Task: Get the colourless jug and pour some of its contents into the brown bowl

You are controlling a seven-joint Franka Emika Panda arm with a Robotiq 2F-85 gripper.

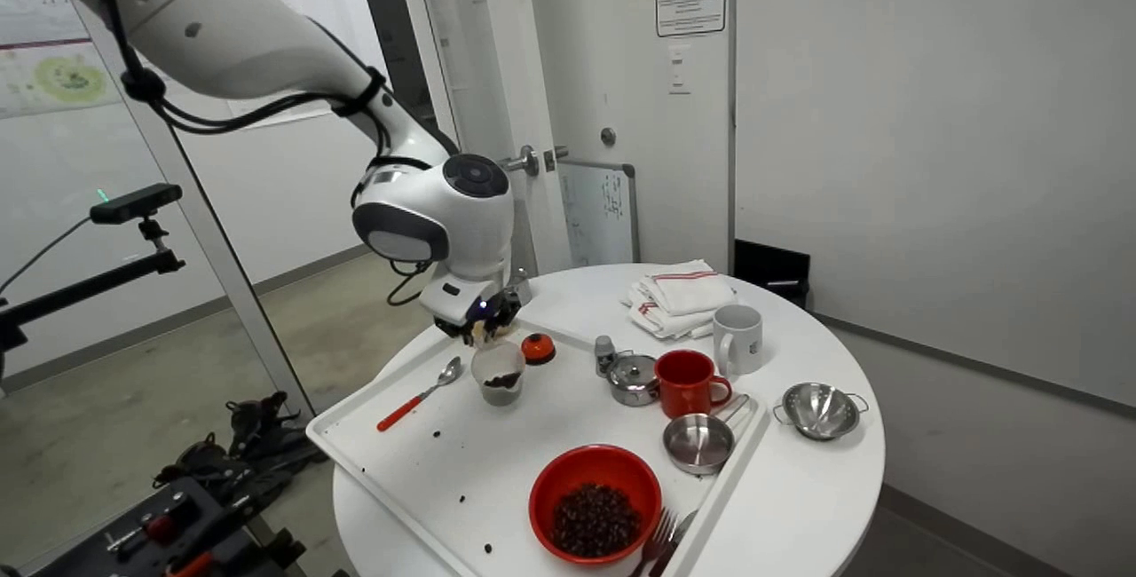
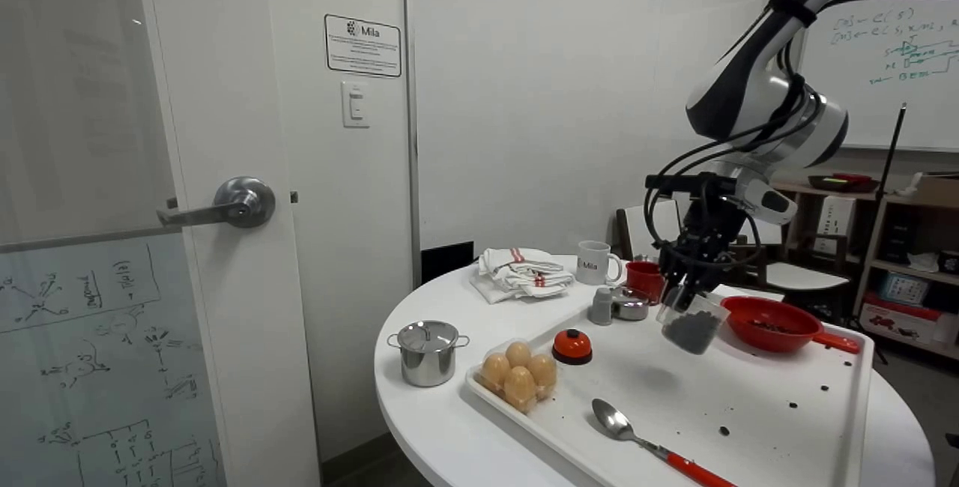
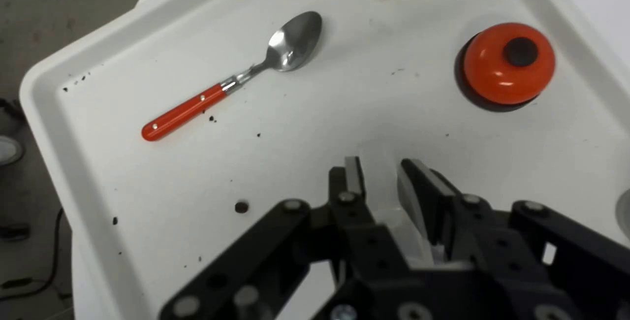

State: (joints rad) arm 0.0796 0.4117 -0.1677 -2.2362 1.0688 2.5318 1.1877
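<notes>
The colourless jug (image 1: 499, 373) is see-through with dark contents in its lower part. In an exterior view the jug (image 2: 693, 324) hangs tilted above the white tray, with a shadow on the tray below it. My gripper (image 2: 678, 294) is shut on the jug at its upper side. In the wrist view the gripper's fingers (image 3: 380, 162) have clear plastic of the jug (image 3: 389, 199) between them; the jug's contents are not visible there. The gripper (image 1: 484, 328) also shows at the tray's far side. The brown bowl shows in both exterior views; it is the big red one with dark beans.
The white tray (image 1: 497, 488) holds a big red bowl (image 1: 541, 506) of dark beans, a spoon (image 3: 187, 113), a red-orange domed thing (image 3: 509, 64), eggs (image 2: 519, 376), a shaker (image 1: 604, 355), a lidded steel pot (image 1: 634, 379), a red mug (image 1: 685, 383) and a steel pan (image 1: 698, 444).
</notes>
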